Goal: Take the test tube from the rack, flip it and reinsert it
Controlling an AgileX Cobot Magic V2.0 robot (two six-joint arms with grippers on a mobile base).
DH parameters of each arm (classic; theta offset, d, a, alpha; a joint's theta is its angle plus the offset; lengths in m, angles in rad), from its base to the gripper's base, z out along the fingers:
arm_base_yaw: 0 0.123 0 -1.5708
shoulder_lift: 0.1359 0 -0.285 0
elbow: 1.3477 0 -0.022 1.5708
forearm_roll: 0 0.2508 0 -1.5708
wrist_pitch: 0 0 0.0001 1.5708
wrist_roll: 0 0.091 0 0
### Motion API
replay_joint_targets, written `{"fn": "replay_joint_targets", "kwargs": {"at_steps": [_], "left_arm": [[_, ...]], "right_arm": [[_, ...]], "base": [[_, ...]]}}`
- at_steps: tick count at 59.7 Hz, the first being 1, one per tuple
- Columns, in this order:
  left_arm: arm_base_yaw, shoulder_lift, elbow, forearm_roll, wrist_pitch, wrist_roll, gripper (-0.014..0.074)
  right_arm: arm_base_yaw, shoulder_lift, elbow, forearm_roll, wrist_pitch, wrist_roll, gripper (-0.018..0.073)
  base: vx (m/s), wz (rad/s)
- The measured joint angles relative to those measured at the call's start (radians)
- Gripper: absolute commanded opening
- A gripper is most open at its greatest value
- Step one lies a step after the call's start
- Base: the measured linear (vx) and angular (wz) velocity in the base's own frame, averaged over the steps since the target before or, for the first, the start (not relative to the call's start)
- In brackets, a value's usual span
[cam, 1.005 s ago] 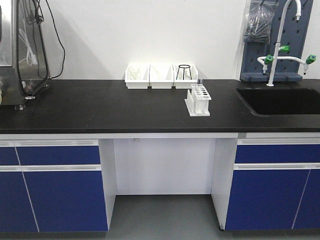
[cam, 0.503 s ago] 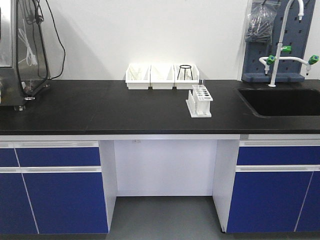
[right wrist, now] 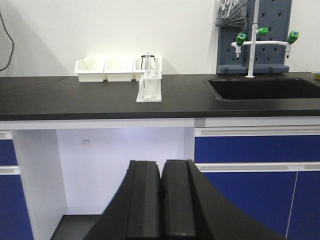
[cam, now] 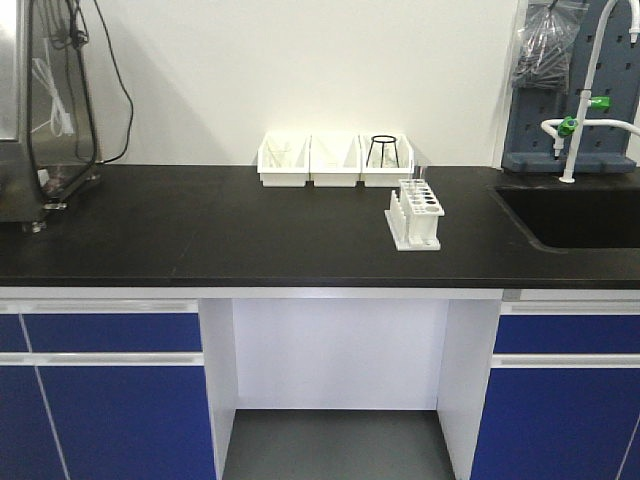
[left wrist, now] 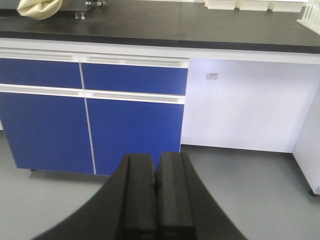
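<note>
Black benchtop point(cam: 200, 230) bearing white rack point(cam: 415, 215)

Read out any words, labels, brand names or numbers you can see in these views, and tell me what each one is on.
No text is readable in any view.
Small sticker on the white panel under the bench: print too small and blurred to read.
The rack, the white bins and the blue cabinet doors: no lettering visible.

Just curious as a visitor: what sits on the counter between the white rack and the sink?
Nothing: only bare black countertop separates the rack from the sink, shown in the front view.
</note>
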Motion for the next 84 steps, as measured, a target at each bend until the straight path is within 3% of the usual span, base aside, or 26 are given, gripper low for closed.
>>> {"fn": "replay_joint_targets", "kwargs": {"at_steps": [84], "left_arm": [[0.0, 0.0, 0.0, 0.0, 0.0, 0.0, -0.0006]], "right_arm": [[0.0, 0.0, 0.0, 0.0, 0.0, 0.0, -0.0009]], "base": [[0.4, -0.01]]}}
